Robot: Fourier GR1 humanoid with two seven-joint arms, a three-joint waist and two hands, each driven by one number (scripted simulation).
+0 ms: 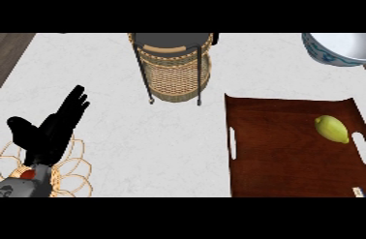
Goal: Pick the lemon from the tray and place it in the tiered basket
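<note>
Left hand (50,129) at lower left of the head view: fingers straight and spread upward, thumb out to the side, holding nothing and touching nothing that can be made out. Its grey forearm enters from the bottom edge, over a wicker basket with looped sides on the desk (172,136). Right hand not seen.

Wide bare stretch of pale desk between the left hand and the tray (286,160); same between tray and tiered basket (172,64). Dark strip along the desk's far left edge.

Tray: dark brown wood, right side of view, slot handle in its left rim, running off the right and lower edges. Lemon (332,128) lies on it near the right rim, yellow-green, alone.

Tiered basket: woven, black wire frame, top centre; contents cannot be told.

Blue-patterned white bowl (336,52) at top right corner, partly cut off.
</note>
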